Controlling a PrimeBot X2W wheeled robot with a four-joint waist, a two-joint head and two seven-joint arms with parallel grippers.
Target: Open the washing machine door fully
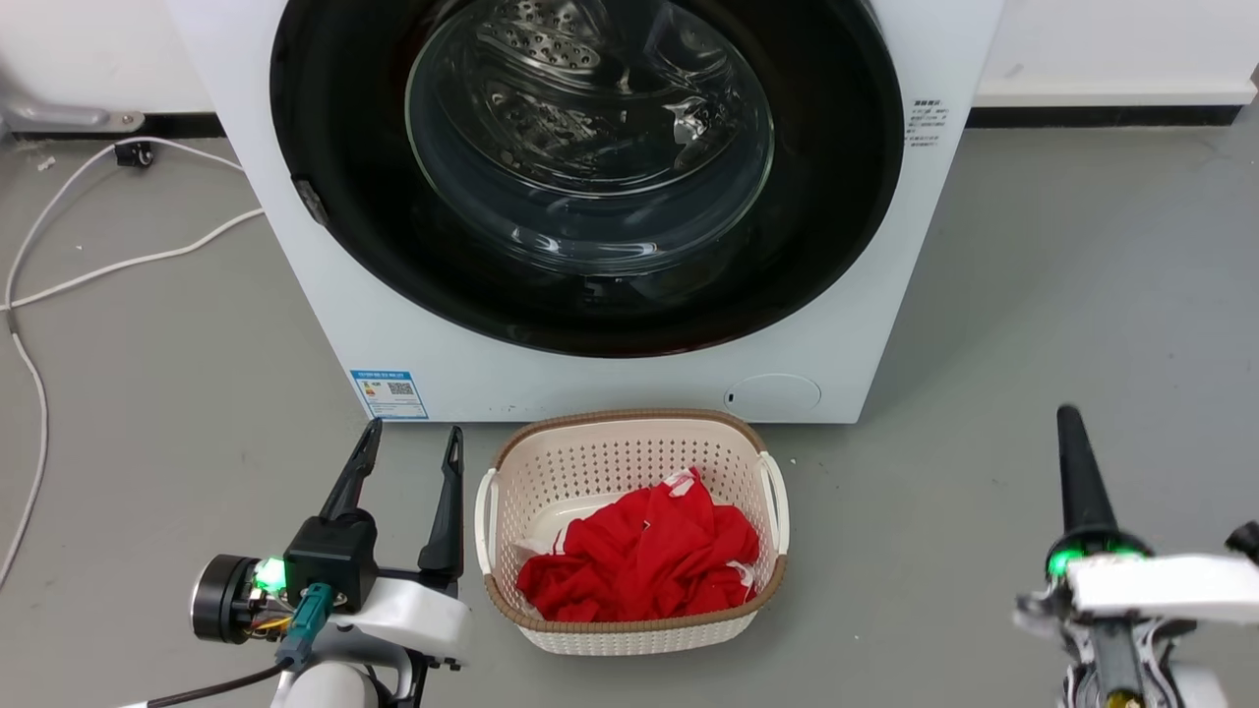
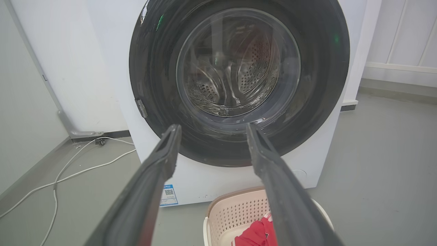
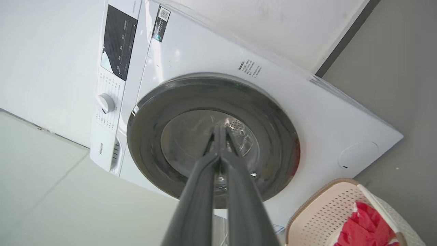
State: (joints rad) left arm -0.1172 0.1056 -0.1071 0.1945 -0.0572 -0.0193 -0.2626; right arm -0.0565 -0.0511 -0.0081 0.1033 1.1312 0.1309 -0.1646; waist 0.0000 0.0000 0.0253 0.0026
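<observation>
1. Two grippers hang low and near, well apart from the machine (image 1: pixel 590 388). The left gripper (image 1: pixel 413 433) has its fingers spread and grasps nothing. The right gripper (image 1: pixel 1068 418) has its fingers pressed together with nothing between them.
2. The door (image 1: pixel 836 197), a wide glossy black disc with a bulging glass window, sits closed and flush in the machine's front, beyond both grippers.
3. A small grey tab (image 1: pixel 310 202) shows on the door's left rim. It is probably the place to hook a finger and pull. The hinges are likely on the right, though none can be seen.
4. The door looks rigid and fairly heavy. Its shiny face would likely slip under a pinch, and the glass should not be knocked.
5. A basket (image 1: pixel 629 442) of red cloth (image 1: pixel 639 556) stands on the floor just in front of the machine, between the grippers. The door probably swings above it.
</observation>
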